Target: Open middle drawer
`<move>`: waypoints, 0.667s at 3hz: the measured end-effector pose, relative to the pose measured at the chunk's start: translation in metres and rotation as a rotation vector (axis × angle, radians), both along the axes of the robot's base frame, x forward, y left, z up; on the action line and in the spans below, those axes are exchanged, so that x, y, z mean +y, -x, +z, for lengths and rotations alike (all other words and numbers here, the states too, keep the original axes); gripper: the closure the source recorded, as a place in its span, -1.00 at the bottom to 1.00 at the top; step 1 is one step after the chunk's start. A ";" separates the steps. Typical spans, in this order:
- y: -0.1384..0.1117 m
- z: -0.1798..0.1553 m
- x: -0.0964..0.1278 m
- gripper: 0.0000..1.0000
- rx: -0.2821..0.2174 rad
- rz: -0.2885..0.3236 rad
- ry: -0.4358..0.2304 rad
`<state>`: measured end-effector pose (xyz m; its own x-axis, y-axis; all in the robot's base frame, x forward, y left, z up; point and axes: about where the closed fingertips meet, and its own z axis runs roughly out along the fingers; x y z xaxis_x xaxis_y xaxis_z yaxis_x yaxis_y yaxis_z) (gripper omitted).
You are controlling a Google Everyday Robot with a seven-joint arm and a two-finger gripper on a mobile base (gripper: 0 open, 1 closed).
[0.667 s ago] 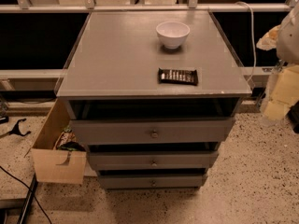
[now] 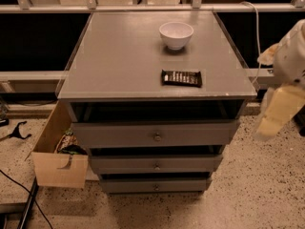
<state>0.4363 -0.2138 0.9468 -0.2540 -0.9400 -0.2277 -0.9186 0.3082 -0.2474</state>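
Since the earlier frame the gripper (image 2: 275,114) has sunk a little lower at the right edge of the view. The bowl (image 2: 176,35), the bar (image 2: 181,78) and the drawers lie as they did. The gripper now hangs in the air off the right side of the table (image 2: 119,56), just past its front right corner, tilted with its tip down and to the left. It shows as a pale cream smear under the white arm (image 2: 293,56), and whether it is open or closed I cannot tell. It touches nothing.

The middle drawer (image 2: 190,164) is in the front of the table, second of three grey fronts, between the top drawer (image 2: 109,134) above and the bottom drawer (image 2: 124,185) below. Its small round knob (image 2: 157,166) sits at its centre. The middle drawer lies lower than the gripper and to its left, well apart from it, and the knob is further left still. A dark gap shows above its front. A cardboard box (image 2: 59,168) stands on the floor just beside the table's left side.
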 end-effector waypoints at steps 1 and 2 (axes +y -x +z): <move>0.001 -0.034 0.004 -1.00 0.009 -0.026 -0.016; 0.003 -0.074 0.016 -1.00 0.005 -0.030 -0.042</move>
